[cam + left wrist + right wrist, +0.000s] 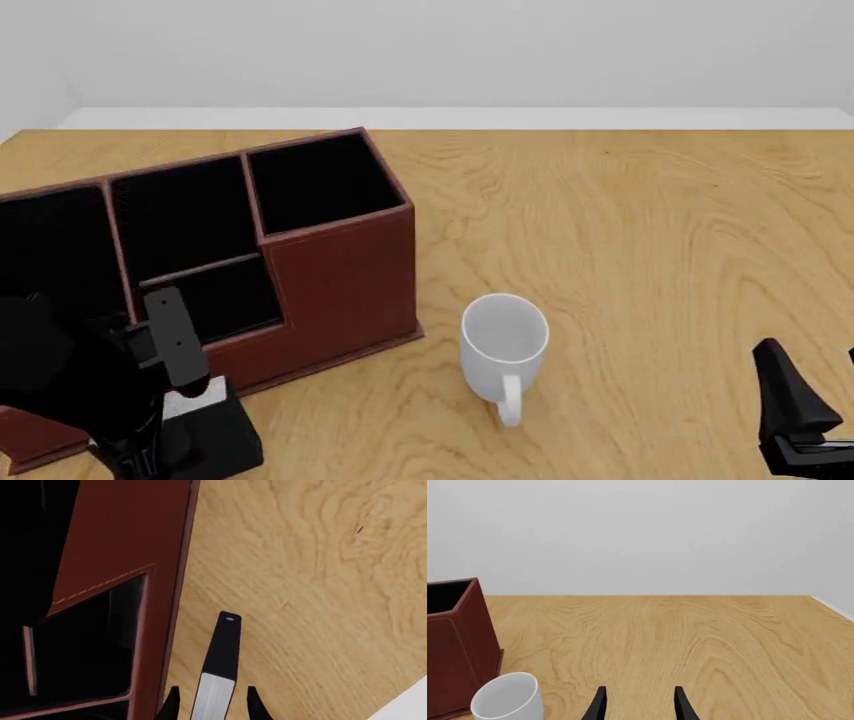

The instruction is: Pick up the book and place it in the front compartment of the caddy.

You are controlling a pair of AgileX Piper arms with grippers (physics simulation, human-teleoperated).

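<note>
The left gripper [167,400] was open around the book [217,672] beside the caddy [334,270]. The right gripper [638,702] hung released. No writing was legible.

We see a table [641,220] of pale, smooth wood grain. The caddy [340,275] looks like matt reddish-brown leather with light stitching and black lining. The mug [505,340] is smooth, matt white. The book [214,430] looks matt black.
</note>
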